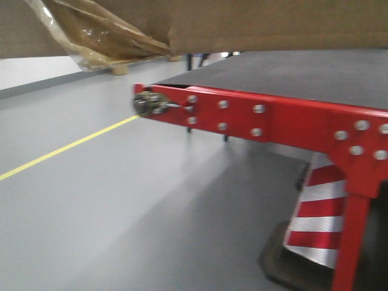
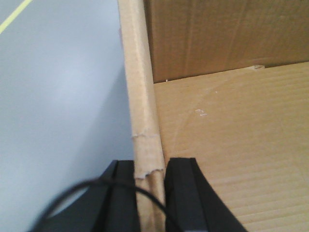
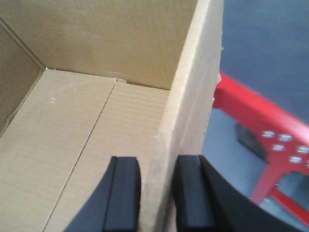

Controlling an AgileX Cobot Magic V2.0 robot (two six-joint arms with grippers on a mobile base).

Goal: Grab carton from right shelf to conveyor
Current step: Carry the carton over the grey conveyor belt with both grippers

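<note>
The carton (image 1: 273,24), plain brown cardboard, hangs at the top of the front view, its underside above the near end of the conveyor (image 1: 303,73). A tuft of amber tape (image 1: 97,33) dangles from its left end. My left gripper (image 2: 150,166) is shut on the carton's left wall (image 2: 142,96), one finger inside and one outside. My right gripper (image 3: 157,164) is shut on the right wall (image 3: 188,96) in the same way. The open, empty inside of the carton (image 3: 72,125) shows in both wrist views. The right shelf is out of view.
The conveyor's red side frame (image 1: 273,118) with bolt heads and a roller end (image 1: 145,103) runs across the right. A red leg (image 1: 351,242) and a red-and-white striped base (image 1: 315,218) stand below. A yellow line (image 1: 66,145) crosses the grey floor on the left.
</note>
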